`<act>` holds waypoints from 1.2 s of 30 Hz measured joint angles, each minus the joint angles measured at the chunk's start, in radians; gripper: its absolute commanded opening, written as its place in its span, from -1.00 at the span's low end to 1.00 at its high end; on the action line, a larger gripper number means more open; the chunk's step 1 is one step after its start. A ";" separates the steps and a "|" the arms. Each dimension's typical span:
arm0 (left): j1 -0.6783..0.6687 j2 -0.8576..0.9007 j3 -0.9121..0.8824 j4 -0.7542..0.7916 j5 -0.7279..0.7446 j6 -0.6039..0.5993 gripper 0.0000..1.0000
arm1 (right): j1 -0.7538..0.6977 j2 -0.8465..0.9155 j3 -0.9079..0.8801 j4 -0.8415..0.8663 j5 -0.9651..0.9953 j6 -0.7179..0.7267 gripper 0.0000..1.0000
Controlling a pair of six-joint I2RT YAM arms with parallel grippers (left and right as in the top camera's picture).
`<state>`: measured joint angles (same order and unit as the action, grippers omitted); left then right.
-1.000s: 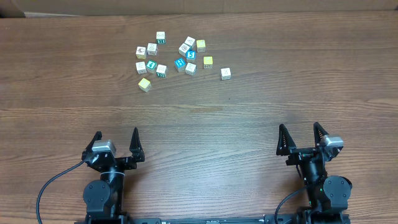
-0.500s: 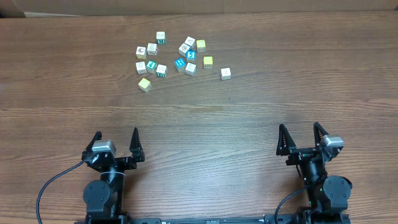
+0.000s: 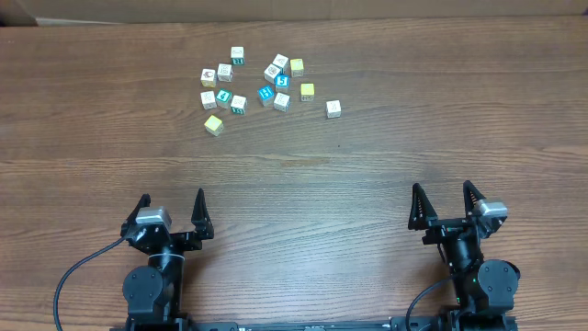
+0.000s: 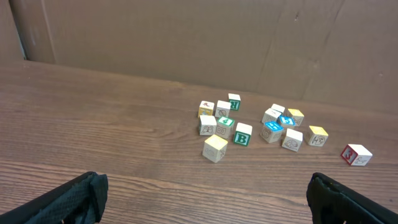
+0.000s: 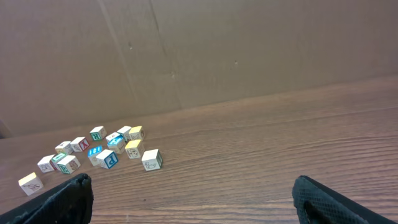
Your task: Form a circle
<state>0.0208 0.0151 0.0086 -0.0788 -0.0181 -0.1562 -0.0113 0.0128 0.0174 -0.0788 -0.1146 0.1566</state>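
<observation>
Small letter cubes lie scattered at the far side of the table. At their left end four of them sit close in a ring-like cluster, three white-faced around a teal cube [image 3: 223, 97] [image 4: 225, 126]. Further cubes, among them a yellow cube [image 3: 213, 124], blue cubes [image 3: 265, 94] and a lone white cube [image 3: 333, 108], spread to the right. My left gripper [image 3: 172, 196] [image 4: 202, 199] and right gripper [image 3: 441, 186] [image 5: 193, 199] stand open at the near edge, far from the cubes, with nothing between their fingers.
A brown cardboard wall [image 4: 186, 37] rises behind the far edge of the wooden table [image 3: 367, 156]. A wide stretch of bare wood separates the grippers from the cubes.
</observation>
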 measured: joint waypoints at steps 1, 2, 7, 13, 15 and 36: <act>0.000 0.000 0.000 0.000 0.000 0.000 1.00 | 0.000 0.000 0.000 0.000 0.000 0.000 1.00; 0.000 0.000 0.000 0.000 0.000 0.000 1.00 | 0.000 0.000 0.000 0.000 0.000 0.001 1.00; 0.000 0.000 0.000 0.000 0.000 0.000 1.00 | 0.000 0.000 0.000 0.000 0.000 0.001 1.00; 0.000 0.000 0.000 0.000 0.000 0.000 0.99 | 0.000 0.000 0.000 0.000 0.000 0.000 1.00; 0.000 0.000 0.000 0.000 0.000 0.000 1.00 | 0.000 0.000 0.000 0.000 0.000 0.000 1.00; 0.000 0.000 0.006 0.078 0.058 -0.002 0.99 | 0.000 0.000 0.000 0.000 0.000 0.000 1.00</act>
<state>0.0208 0.0151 0.0143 -0.0006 0.0402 -0.1585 -0.0113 0.0128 0.0174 -0.0788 -0.1150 0.1570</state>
